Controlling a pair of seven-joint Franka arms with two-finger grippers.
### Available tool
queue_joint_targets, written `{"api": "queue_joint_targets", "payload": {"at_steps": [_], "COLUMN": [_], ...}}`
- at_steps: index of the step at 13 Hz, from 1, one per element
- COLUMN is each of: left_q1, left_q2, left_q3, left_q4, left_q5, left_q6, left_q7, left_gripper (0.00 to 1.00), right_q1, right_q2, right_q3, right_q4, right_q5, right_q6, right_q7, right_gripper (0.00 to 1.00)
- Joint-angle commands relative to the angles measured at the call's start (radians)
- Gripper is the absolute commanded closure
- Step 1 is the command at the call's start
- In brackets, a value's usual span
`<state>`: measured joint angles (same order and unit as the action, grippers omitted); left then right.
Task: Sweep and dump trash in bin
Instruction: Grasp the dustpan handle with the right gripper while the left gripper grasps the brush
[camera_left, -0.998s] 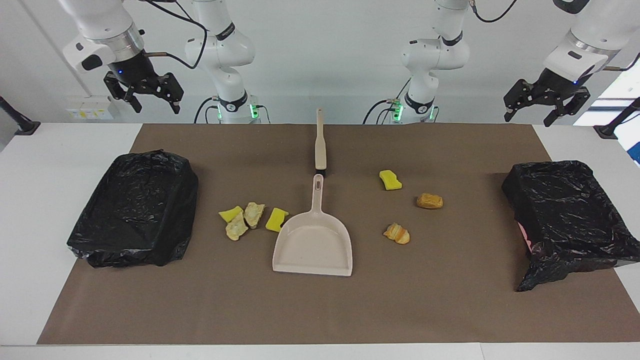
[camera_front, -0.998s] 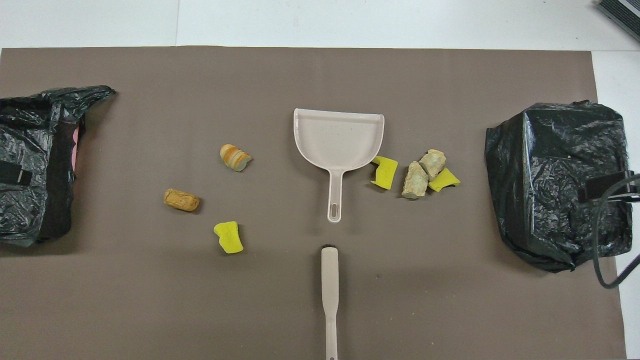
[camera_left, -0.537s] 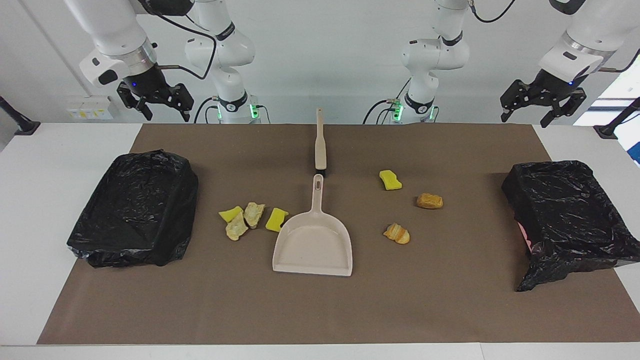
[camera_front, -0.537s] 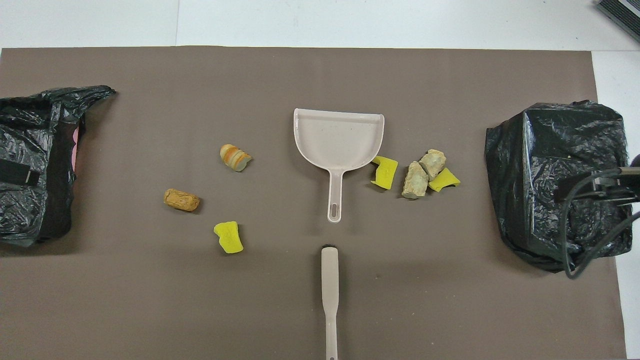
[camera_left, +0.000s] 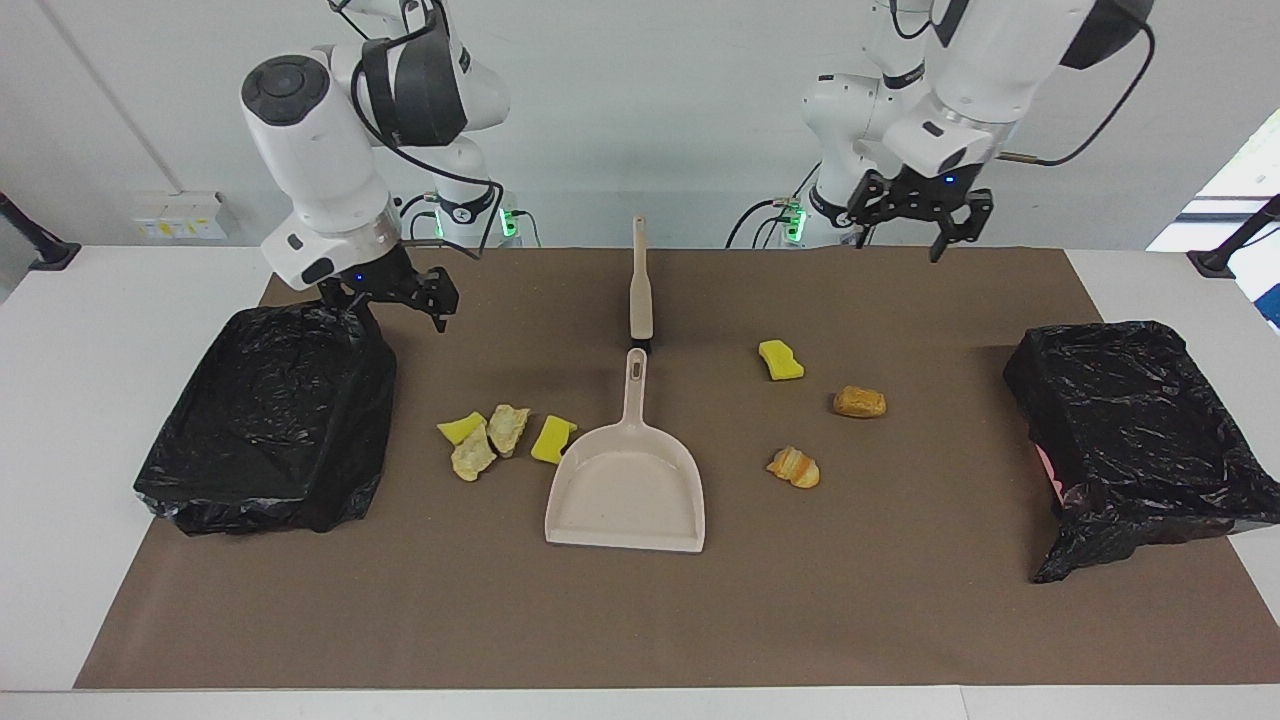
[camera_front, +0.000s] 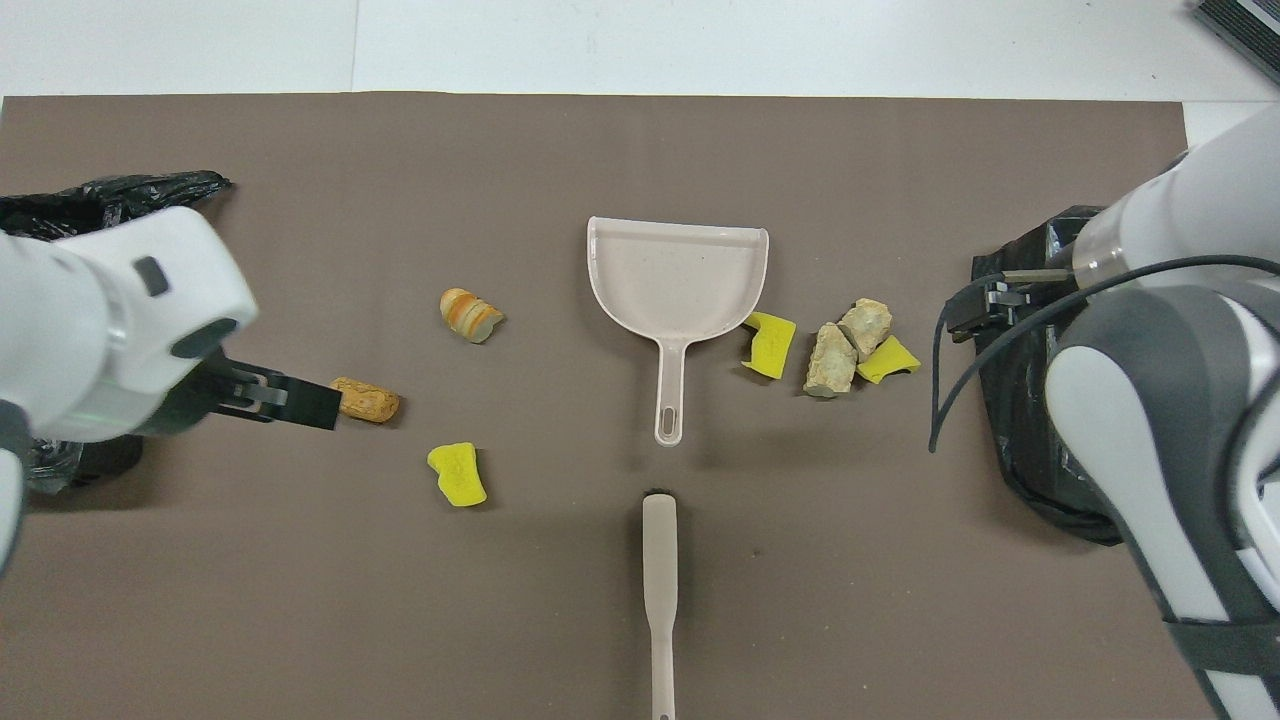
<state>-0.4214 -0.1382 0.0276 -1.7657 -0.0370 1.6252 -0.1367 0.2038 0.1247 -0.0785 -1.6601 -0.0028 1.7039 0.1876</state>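
Observation:
Several trash scraps lie on the brown mat: a cluster of yellow sponge and beige chunks (camera_left: 500, 438) (camera_front: 830, 350) beside the dustpan, and a yellow sponge (camera_left: 781, 360) (camera_front: 458, 474), a brown lump (camera_left: 859, 402) (camera_front: 368, 400) and a sliced bread piece (camera_left: 794, 467) (camera_front: 468, 314) toward the left arm's end. A black-bagged bin (camera_left: 270, 420) (camera_front: 1030, 400) stands at the right arm's end, another bin (camera_left: 1130, 430) (camera_front: 60, 210) at the left arm's end. My right gripper (camera_left: 395, 305) (camera_front: 985, 305) hangs open over its bin's corner. My left gripper (camera_left: 902, 240) (camera_front: 300, 398) hangs open, high over the mat.
A beige dustpan (camera_left: 625, 490) (camera_front: 678, 275) lies mid-mat, handle toward the robots. A beige brush (camera_left: 640, 290) (camera_front: 660, 580) lies in line with it, nearer to the robots. White table (camera_left: 130, 290) borders the mat.
Both arms have swung in from the table's ends toward the middle and come lower. Both grippers stay open. Nothing on the mat has moved.

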Motion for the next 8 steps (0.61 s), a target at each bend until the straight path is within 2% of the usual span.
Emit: {"api": "queue_joint_targets", "payload": {"at_steps": [1,4,6,8], "left_q1": [-0.153,-0.308,-0.393,-0.454], "left_q2": [-0.092,-0.093,-0.087,-0.081], "left_q3": [0.02,0.018,0.018,0.017], "left_q4": [-0.194,-0.291,-0.356,-0.396], "left_q5": [-0.001,-0.001,-0.001,-0.001], "left_q6": [0.116,0.201,0.284,0.326], "left_q7": [-0.165,-0.341,-0.449,-0.518], "left_gripper": [0.0,0.0,0.0,0.0], "right_q1": [0.017,0.08,0.123,0.163], "right_q2": [0.074,0.139,0.138,0.165], "right_q3": [0.005,0.006,0.005,0.005], "right_q4": [0.0,-0.007,-0.061,-0.057], "right_q5": [0.08,0.124,0.21,0.219], "right_q6": [0.037,0.109,0.222,0.238], "right_q7": [0.061,0.154,0.258,0.293], "right_gripper": [0.0,0.0,0.0,0.0]}}
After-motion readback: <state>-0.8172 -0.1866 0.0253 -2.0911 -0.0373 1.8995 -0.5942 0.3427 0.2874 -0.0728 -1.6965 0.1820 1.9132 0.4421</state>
